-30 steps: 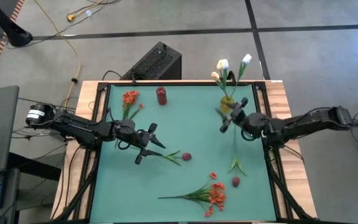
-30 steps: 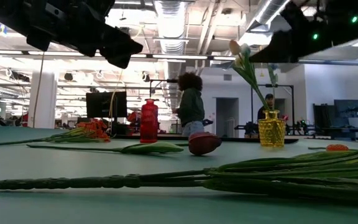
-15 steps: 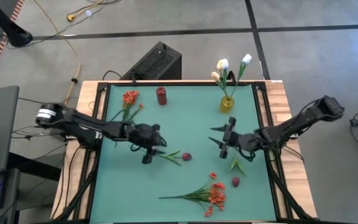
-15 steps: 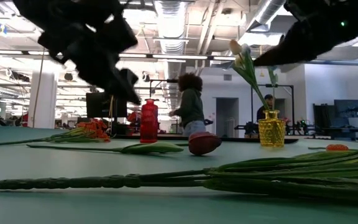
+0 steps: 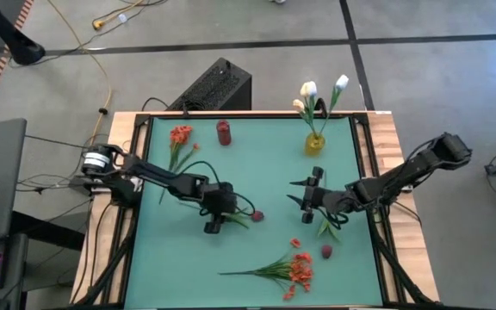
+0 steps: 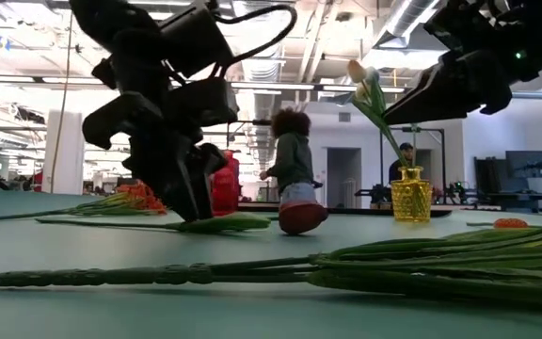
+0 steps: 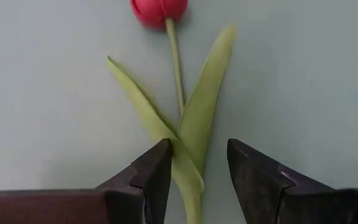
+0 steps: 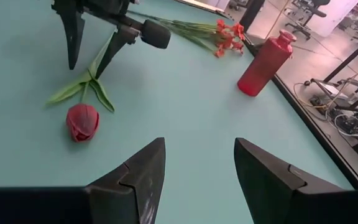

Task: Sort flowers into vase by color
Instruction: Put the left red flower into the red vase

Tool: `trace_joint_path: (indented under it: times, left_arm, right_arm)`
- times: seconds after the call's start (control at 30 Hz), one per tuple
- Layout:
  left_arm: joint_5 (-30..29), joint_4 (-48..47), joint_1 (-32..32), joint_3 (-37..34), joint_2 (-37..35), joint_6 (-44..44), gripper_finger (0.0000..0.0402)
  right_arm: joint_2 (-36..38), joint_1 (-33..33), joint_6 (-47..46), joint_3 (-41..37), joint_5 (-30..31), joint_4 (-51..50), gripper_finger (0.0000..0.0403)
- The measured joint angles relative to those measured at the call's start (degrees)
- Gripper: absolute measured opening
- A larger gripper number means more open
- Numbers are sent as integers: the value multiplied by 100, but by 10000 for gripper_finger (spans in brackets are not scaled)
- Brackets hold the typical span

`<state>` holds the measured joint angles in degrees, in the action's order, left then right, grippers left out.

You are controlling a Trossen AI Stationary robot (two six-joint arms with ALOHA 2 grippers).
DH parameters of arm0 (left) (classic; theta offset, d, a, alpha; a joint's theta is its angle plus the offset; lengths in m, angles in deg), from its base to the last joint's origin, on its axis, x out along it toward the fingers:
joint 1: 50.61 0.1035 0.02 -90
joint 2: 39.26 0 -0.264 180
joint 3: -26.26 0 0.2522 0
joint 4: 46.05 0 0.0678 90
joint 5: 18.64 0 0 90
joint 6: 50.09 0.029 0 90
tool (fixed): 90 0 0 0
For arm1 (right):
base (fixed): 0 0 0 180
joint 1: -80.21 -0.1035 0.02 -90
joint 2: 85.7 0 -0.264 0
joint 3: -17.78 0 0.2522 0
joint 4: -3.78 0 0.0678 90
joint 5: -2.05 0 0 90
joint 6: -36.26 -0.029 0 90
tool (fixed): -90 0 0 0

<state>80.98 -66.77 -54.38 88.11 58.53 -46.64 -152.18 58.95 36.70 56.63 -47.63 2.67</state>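
Red tulip [image 5: 257,216] lying flat on the green table [image 5: 257,168], a little left of centre in the high view, bud pointing right, stem and leaves trailing left. Straddled at mid-stem by the left gripper [image 7: 197,180], fingers parted either side of the leaves, nothing clamped yet. Hovering just right of centre, the right gripper [image 5: 305,191], fingers half open and empty. Standing at the upper edge, a red vase [image 5: 223,132] left of centre and a yellow vase [image 5: 314,143] holding white tulips [image 5: 308,89] on the right. Possible trouble: closing on a soft leaf instead of the stem, letting the flower slip or swing on the lift. No brand, label or writing legible anywhere.
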Motion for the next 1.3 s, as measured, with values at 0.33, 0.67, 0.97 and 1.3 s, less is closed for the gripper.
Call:
trace_joint_path:
  times: [0.33, 0.67, 0.97, 1.3]
  left_arm:
    - [-154, -659, -41, 132, -77, 172, 145]
    - [-339, -1226, -64, 134, -91, -71, 145]
    - [-536, -1094, -234, -32, 38, -55, 94]
    - [-751, -850, -256, -47, -248, 17, 6]
  right_arm:
    - [5, 1, -23, 0, 1, 31, 216]
    - [5, 2, -190, 0, 0, 48, 216]
    - [5, -27, -198, 0, -9, 57, 216]
    - [5, -50, -198, 0, -11, 75, 216]
